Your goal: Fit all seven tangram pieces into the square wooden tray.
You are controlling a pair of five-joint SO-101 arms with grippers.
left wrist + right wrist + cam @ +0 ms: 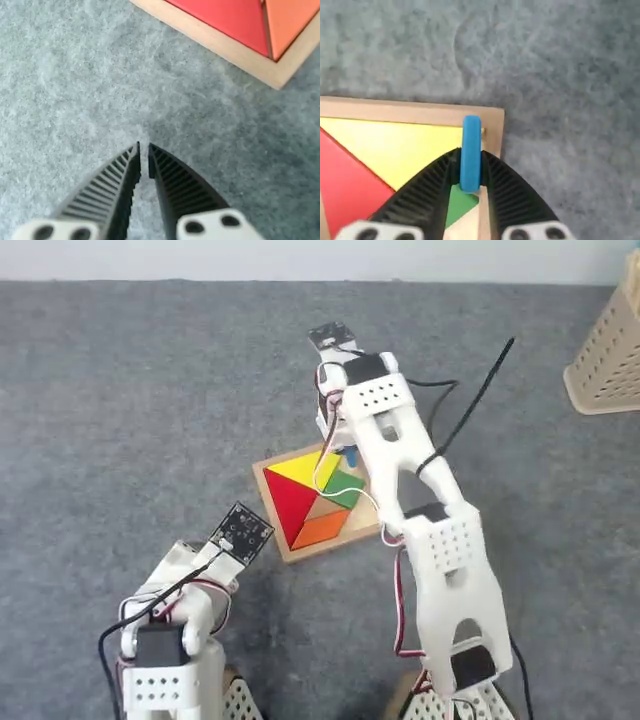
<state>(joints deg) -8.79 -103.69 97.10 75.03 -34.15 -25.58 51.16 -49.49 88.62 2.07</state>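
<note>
surface: grey carpet (pixel 120 390), wall strip at the far edge; beige perforated holder (pixel 610 350) at the far right corner
right arm (pixel 440 540): stretched out over the tray, wrist above its far corner
left arm (pixel 175 640): near side, well back, wrist just short of the tray's near edge
tray (pixel 318 550): square, wooden, set corner-on like a diamond mid-table; rim seen close at (pixel 225 52) and (pixel 395 111)
seated pieces: red triangle (pixel 287 505) and yellow triangle (pixel 300 470) biggest, flat, edge to edge; then green piece (pixel 345 485) and orange piece (pixel 322 528), also flat
blue piece (pixel 471 145): over the tray's far corner, above yellow and green, not seated
right gripper (pixel 470 157): pinching the blue piece by its two broad faces
left gripper (pixel 144 147): pressed almost together, nothing between, over bare carpet beside the tray corner
step: judged late, placing one of the last pieces; exact count seated hard to tell
next move: likely tip blue flat, line up with the bare wood beside green, lower, release
blue axis: standing on edge, thin face up to the camera; long axis along the fingers, far end pointing out over the rim near the corner
</note>
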